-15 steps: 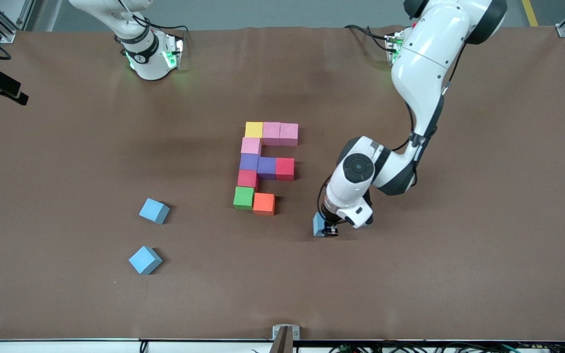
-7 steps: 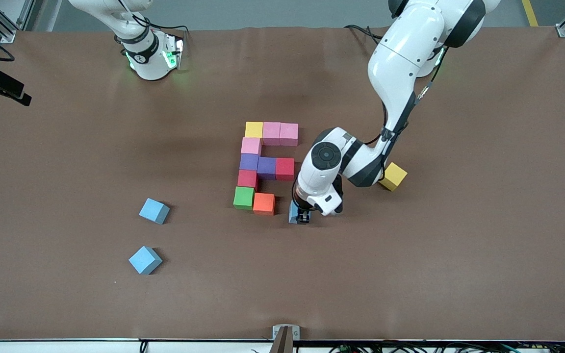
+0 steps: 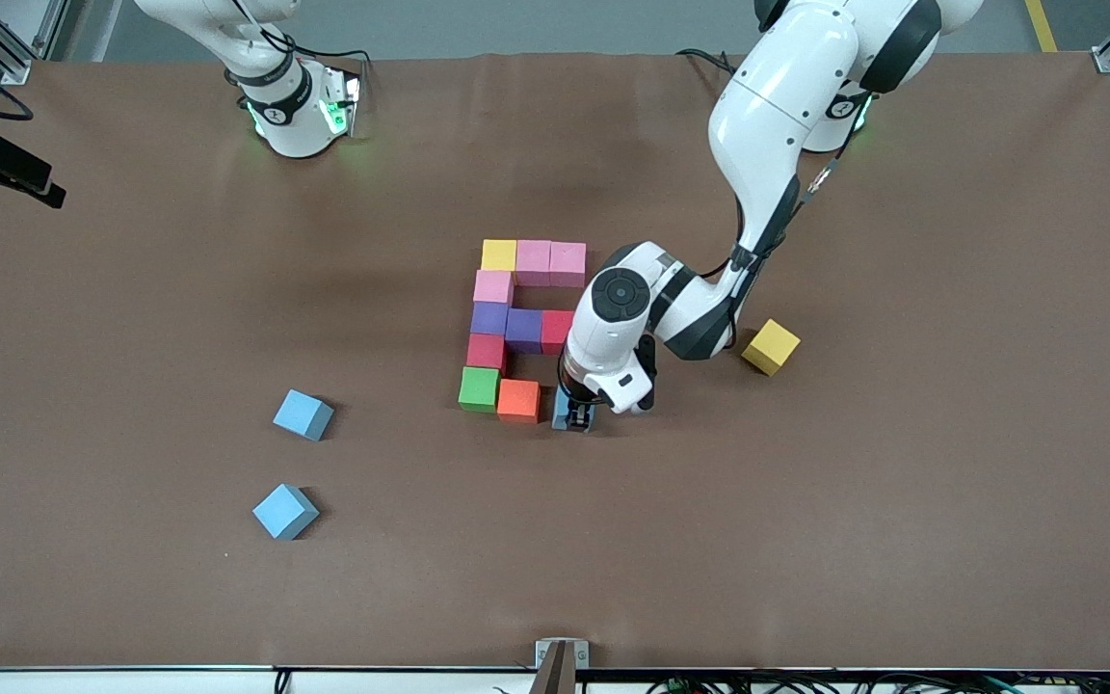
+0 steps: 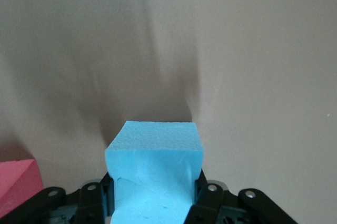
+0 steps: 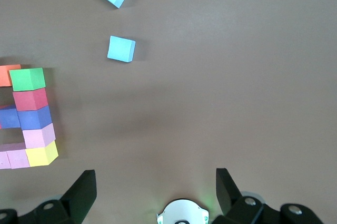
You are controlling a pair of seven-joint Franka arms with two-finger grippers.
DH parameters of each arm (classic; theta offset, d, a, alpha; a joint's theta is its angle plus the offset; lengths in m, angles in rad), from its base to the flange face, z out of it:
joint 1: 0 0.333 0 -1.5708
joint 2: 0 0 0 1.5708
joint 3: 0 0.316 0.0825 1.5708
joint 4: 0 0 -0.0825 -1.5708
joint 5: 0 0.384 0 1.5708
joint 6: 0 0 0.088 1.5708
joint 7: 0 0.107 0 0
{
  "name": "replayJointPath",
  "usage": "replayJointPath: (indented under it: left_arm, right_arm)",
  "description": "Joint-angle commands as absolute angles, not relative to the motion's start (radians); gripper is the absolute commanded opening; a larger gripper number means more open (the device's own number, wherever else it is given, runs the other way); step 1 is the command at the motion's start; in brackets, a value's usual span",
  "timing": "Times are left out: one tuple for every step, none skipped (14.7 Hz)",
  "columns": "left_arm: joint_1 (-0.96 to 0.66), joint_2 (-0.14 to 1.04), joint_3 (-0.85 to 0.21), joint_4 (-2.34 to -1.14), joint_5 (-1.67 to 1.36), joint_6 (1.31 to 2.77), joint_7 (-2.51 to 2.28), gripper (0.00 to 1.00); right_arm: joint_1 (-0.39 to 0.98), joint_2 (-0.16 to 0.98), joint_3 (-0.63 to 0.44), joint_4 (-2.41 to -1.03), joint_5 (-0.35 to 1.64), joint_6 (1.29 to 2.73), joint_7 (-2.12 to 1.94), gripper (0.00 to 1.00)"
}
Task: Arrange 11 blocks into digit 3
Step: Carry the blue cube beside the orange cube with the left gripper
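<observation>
Your left gripper (image 3: 575, 418) is clamped on a light blue block (image 4: 154, 168), right beside the orange block (image 3: 518, 399): last piece of the digit 3 (image 3: 520, 328). Next, seat it flush and release. Your right gripper (image 5: 154, 188) waits up high, fingers apart.

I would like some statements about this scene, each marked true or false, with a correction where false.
1. The left pincer holds a light blue block. True.
2. The right pincer is shut on a yellow block. False: it is open and holds nothing.
3. Two loose blue blocks lie toward the right arm's end of the table. True.
4. The orange block is beside the green block. True.
5. The loose yellow block touches the figure. False: it lies apart from it, toward the left arm's end.
</observation>
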State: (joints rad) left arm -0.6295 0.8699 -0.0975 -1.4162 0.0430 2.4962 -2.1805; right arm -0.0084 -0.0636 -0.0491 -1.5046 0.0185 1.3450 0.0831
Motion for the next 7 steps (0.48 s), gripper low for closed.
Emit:
replayJointPath:
  left_arm:
    - [-0.66, 0.929, -0.094, -1.359, 0.008, 2.494, -2.183, 0.31]
    - [-0.664, 0.936, -0.094, -1.353, 0.008, 2.494, -2.183, 0.31]
    - [-0.664, 0.943, -0.094, -1.345, 0.006, 2.494, -2.183, 0.31]
    - [-0.666, 0.949, -0.094, -1.338, 0.006, 2.494, -2.183, 0.31]
    - [-0.666, 0.953, -0.094, -1.336, 0.006, 2.494, -2.183, 0.31]
    - [-0.667, 0.957, -0.094, -1.33, 0.006, 2.494, -2.184, 0.32]
    - [-0.672, 0.962, -0.094, -1.327, 0.006, 2.494, -2.184, 0.32]
  right_arm:
    - [-0.006, -0.084, -0.052, -1.531, 0.015, 1.35, 0.074, 1.0]
    - [-0.006, -0.084, -0.052, -1.531, 0.015, 1.35, 0.074, 1.0]
    - [-0.006, -0.084, -0.051, -1.531, 0.017, 1.35, 0.074, 1.0]
    - [-0.005, -0.084, -0.051, -1.531, 0.017, 1.35, 0.074, 1.0]
    - [-0.005, -0.084, -0.051, -1.531, 0.017, 1.348, 0.074, 1.0]
    - [-0.006, -0.084, -0.052, -1.532, 0.017, 1.35, 0.074, 1.0]
    - [-0.006, -0.084, -0.051, -1.532, 0.015, 1.35, 0.074, 1.0]
